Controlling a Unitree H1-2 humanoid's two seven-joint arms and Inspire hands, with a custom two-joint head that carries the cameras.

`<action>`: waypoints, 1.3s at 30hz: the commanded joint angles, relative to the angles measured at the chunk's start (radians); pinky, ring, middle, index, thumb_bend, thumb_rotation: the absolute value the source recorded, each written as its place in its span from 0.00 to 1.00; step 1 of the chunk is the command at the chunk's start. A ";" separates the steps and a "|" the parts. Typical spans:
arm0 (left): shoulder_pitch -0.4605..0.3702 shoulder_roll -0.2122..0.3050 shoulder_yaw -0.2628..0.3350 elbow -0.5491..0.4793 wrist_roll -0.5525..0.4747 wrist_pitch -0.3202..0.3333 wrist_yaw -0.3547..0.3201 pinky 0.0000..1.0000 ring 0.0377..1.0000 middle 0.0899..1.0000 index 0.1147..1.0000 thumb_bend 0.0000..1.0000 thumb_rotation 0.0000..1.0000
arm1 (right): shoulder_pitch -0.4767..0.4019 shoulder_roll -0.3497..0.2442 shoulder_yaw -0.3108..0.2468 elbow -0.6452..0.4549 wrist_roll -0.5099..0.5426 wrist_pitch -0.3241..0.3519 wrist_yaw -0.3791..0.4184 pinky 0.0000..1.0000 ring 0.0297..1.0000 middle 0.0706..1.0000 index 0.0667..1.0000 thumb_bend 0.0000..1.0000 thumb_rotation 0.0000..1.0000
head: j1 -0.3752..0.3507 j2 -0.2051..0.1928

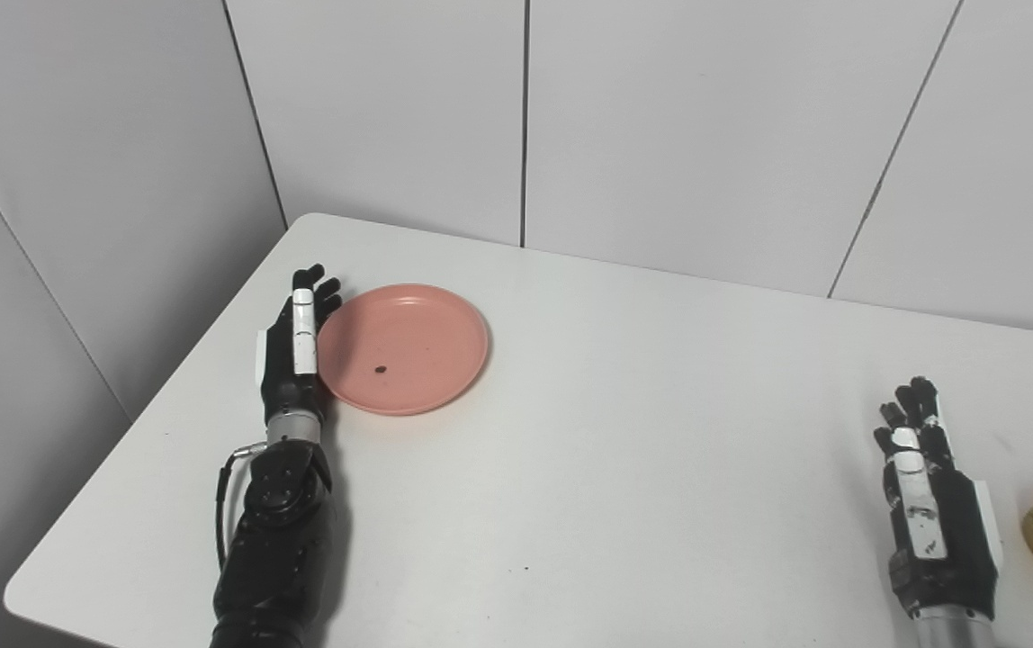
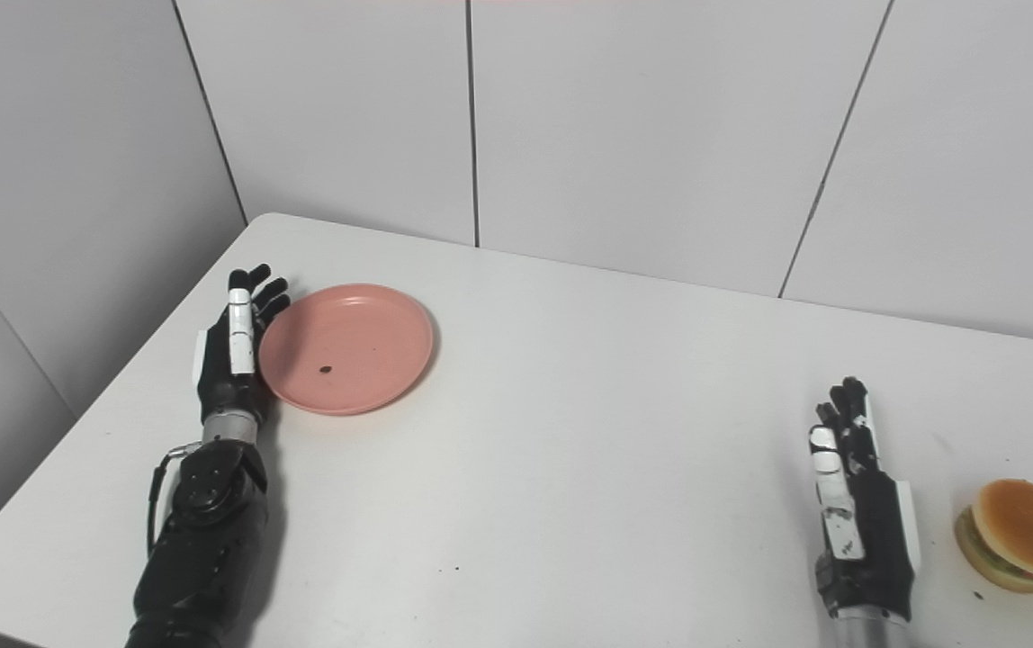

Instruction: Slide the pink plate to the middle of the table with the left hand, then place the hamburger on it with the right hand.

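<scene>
The pink plate [image 1: 404,346] lies on the left part of the white table [image 1: 624,432], with a small dark speck near its middle. My left hand [image 1: 296,346] stands on edge along the plate's left rim, fingers straight and open, touching or nearly touching it. The hamburger [image 2: 1025,534] sits near the table's right front, tilted a little, with a tan bun and green lettuce. Just left of it, a small gap away, my right hand [image 2: 858,504] rests open on the table and holds nothing.
Grey wall panels [image 1: 687,126] rise behind the table and along its left side. The table's left edge runs close beside my left arm [image 1: 273,540]. A few tiny dark specks dot the tabletop.
</scene>
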 commanded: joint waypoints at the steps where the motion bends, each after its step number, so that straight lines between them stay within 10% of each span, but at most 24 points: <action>1: -0.022 -0.022 -0.004 -0.048 -0.032 0.026 -0.021 0.88 0.85 0.81 0.80 0.82 0.99 | 0.000 0.003 -0.001 -0.011 0.001 -0.030 0.001 1.00 0.99 0.99 0.99 0.60 0.79 | 0.000 0.002; 39: 0.061 -0.166 -0.229 -0.184 0.017 0.150 -0.152 0.88 0.83 0.79 0.77 0.76 1.00 | -0.008 0.027 0.023 -0.025 -0.005 -0.001 -0.002 1.00 1.00 1.00 0.99 0.59 0.79 | -0.146 0.021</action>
